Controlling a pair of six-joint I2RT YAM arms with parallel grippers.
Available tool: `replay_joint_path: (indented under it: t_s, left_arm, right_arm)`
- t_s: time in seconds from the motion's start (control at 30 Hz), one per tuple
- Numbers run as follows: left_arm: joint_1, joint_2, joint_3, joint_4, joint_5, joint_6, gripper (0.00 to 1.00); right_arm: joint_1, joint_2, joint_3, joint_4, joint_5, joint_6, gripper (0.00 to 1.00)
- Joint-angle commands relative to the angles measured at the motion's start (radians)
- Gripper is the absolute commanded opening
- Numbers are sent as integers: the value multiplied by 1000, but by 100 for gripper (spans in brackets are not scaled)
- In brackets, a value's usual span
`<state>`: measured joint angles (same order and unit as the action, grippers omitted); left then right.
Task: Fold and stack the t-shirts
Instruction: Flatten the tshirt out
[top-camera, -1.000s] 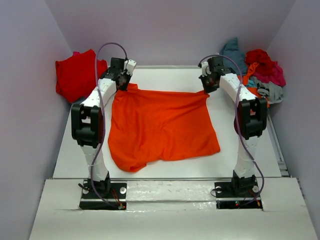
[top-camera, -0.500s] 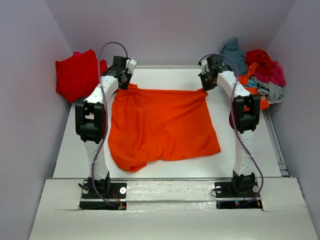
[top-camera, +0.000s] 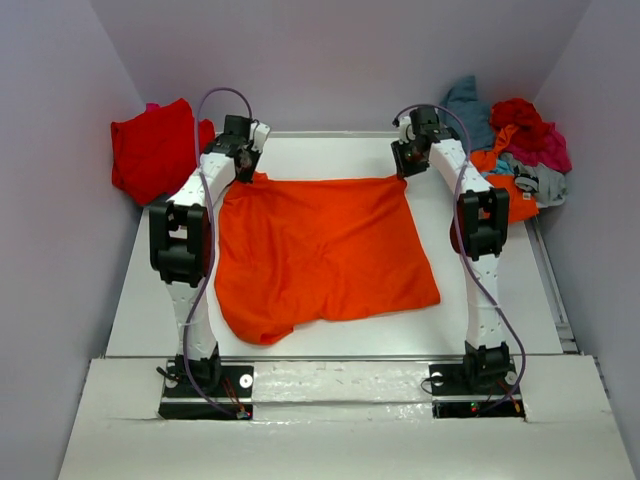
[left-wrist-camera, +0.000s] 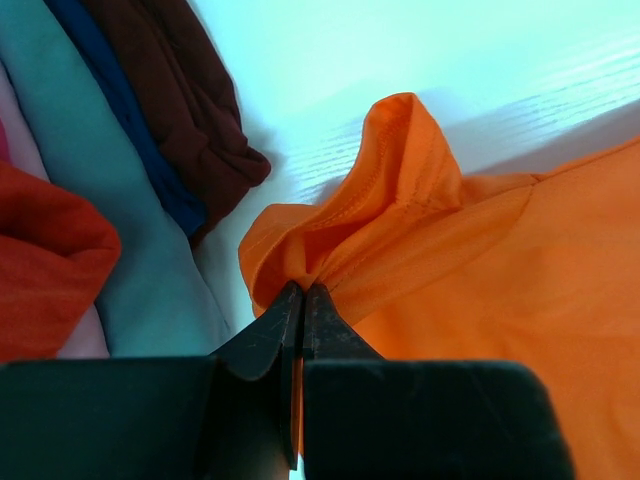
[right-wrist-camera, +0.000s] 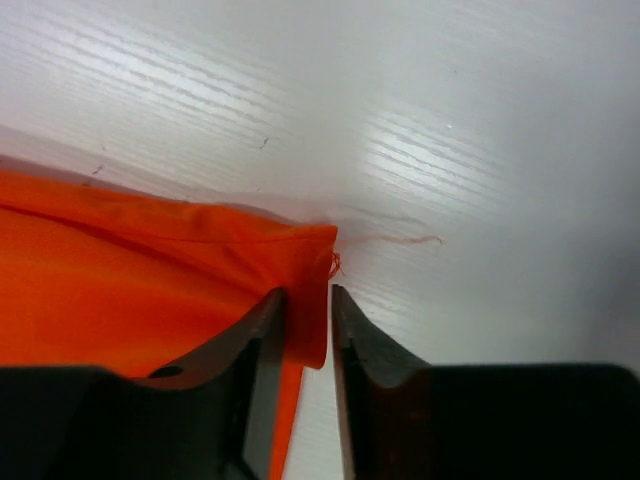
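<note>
Orange t-shirt (top-camera: 320, 250) spread flat on bench (top-camera: 330, 150), nearward of left fingers (left-wrist-camera: 302, 300), which pinch shut on its far left corner; right fingers (right-wrist-camera: 308, 295) slightly parted around its far right corner. Red t-shirt (top-camera: 150, 150) lies left of left fingers.

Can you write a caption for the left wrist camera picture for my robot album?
Left pincer shut on a bunched corner of the bright orange cloth t-shirt, beside a teal cloth garment.
</note>
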<state>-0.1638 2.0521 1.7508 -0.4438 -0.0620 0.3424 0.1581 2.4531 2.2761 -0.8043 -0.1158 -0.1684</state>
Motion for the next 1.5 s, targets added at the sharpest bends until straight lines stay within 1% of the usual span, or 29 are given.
replay_joint_path:
  t_s: [0.0,0.13,0.2,0.33,0.43,0.5,0.63,0.67,0.7,0.73,0.77,0.8,0.83,0.87,1.0,1.07,1.1,1.17,1.2,1.23,1.27,1.3,1.33,1.4,1.43,1.47]
  left_arm:
    - [17,-75,-27,-6,-33,14,6]
    - [17,-82,-39,-4,-33,17,6]
    - [17,-84,-42,-3,-36,18,6]
    - [17,-87,-40,-6,-36,17,6]
    - [17,-90,-37,-6,-38,17,6]
    - [17,-92,-36,-7,-29,17,6]
    - [17,-101,-40,8,-18,6,6]
    - [17,-104,-40,16,-24,0,8]
    - [17,-107,-33,20,-39,-8,26]
    - [17,-113,-27,27,-47,-14,36]
    - [17,-119,-22,33,-67,-19,53]
    - [17,-124,-22,40,-67,-22,57]
    - [17,-135,-20,45,-77,-23,61]
    - [17,-139,-16,48,-84,-23,71]
    - [17,-161,-14,57,-116,-26,88]
    - [17,-179,-20,51,-107,-25,88]
    - [17,-190,-20,39,-81,-22,88]
    - [17,-198,-22,-28,-52,-14,86]
    - [17,-205,-28,-57,-12,0,85]
    - [17,-208,-33,-120,5,4,84]
    - [17,-216,-48,-136,10,7,83]
    - [17,-228,-103,-145,13,13,82]
    - [17,-260,-134,-148,13,27,81]
    - [17,-306,-212,-130,14,40,81]
    - [17,-337,-274,-128,24,44,81]
    - [17,-345,-301,-142,27,49,81]
  right_arm:
    - [-6,6,57,10,-12,-3,51]
    - [-6,14,71,17,-13,-2,79]
    - [-6,17,74,20,-12,1,85]
    - [-6,14,74,14,-18,12,87]
    - [-6,-3,66,-4,-34,23,87]
    - [-6,-46,33,-22,-48,27,87]
    - [-6,-158,-102,-13,-77,29,87]
    - [-6,-172,-130,-21,-81,29,87]
    - [-6,-184,-139,-30,-84,29,87]
    - [-6,-209,-153,-39,-93,29,87]
    - [-6,-224,-193,-36,-94,29,87]
    - [-6,-241,-193,-26,-93,29,87]
    - [-6,-270,-229,-15,-91,30,87]
    - [-6,-281,-240,-13,-90,30,87]
    - [-6,-296,-248,-27,-93,38,87]
    - [-6,-298,-250,-39,-113,44,87]
    - [-6,-296,-250,-48,-119,43,87]
    - [-6,-295,-248,-79,-139,38,86]
    - [-6,-292,-253,-93,-149,37,84]
    - [-6,-290,-256,-119,-171,30,83]
    - [-6,-289,-260,-128,-177,27,82]
    - [-6,-293,-283,-133,-177,26,81]
    - [-6,-296,-297,-134,-179,21,76]
    - [-6,-307,-348,-128,-168,18,72]
    - [-6,-316,-362,-127,-163,18,65]
    - [-6,-318,-371,-133,-166,18,60]
